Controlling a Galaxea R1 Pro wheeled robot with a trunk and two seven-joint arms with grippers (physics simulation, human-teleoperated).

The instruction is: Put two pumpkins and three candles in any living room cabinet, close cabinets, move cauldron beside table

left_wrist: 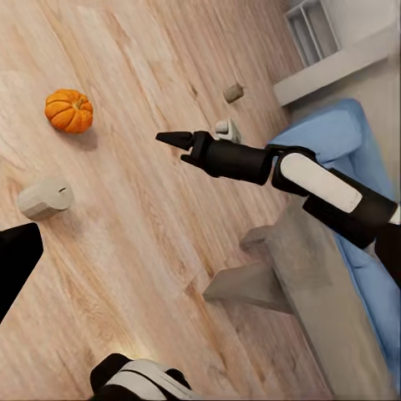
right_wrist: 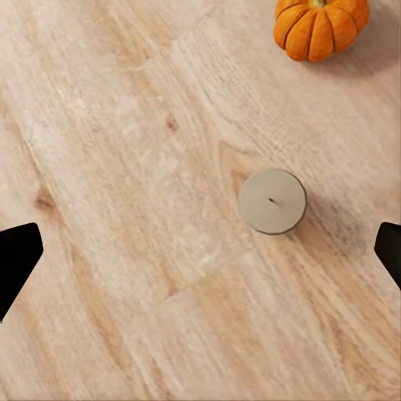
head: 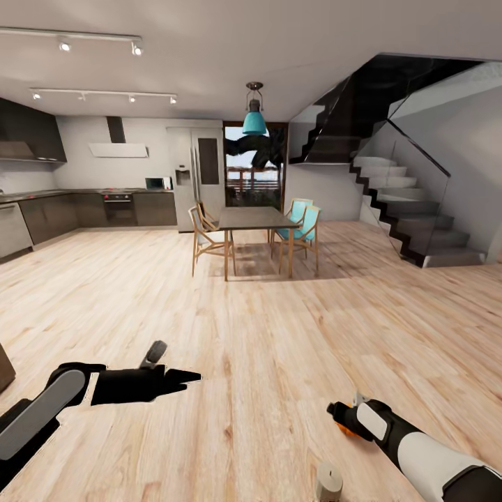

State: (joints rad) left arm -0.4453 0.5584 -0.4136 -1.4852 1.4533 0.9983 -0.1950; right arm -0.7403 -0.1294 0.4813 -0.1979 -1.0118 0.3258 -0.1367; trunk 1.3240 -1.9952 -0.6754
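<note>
We hang our right gripper [right_wrist: 200, 251] w/ fingers spread wide high over a candle [right_wrist: 271, 200] upright on the floor [right_wrist: 125, 167], not yet lined up for a grab. One pumpkin [right_wrist: 320, 27] sits near the candle. Left gripper [head: 164, 380]: can't tell if spread.

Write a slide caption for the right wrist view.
Open right gripper above a pale candle standing on the wooden floor, an orange pumpkin nearby.
</note>
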